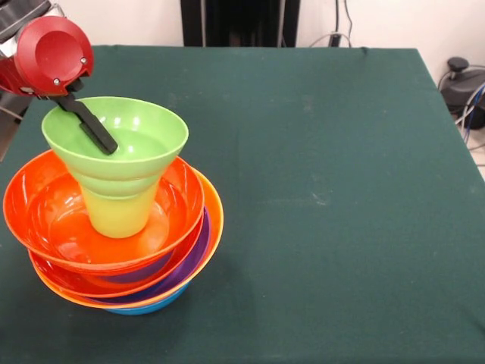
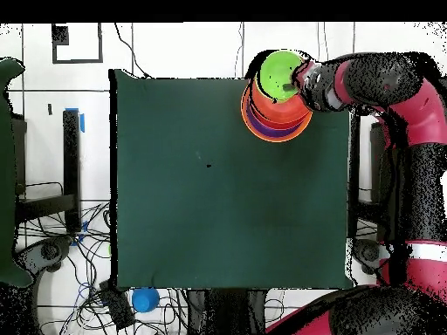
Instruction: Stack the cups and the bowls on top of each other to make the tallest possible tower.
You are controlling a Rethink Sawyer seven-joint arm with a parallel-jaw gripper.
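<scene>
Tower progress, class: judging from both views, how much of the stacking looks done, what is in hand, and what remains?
Done: the tower stands near a table corner, nested bowls with blue, purple and orange rims showing. On top stands the green cup, with the small green bowl seated on it. In hand: the gripper reaches into that bowl; whether it grips is unclear. Left: no loose cups or bowls show on the table.

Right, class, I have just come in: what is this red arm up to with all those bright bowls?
The arm is building a tower of nested bowls at one corner of the green table. A lime-green cup stands in the top red-orange bowl, with a small lime-green bowl sitting on it. The claw reaches down into that small bowl; its grip cannot be made out.
</scene>
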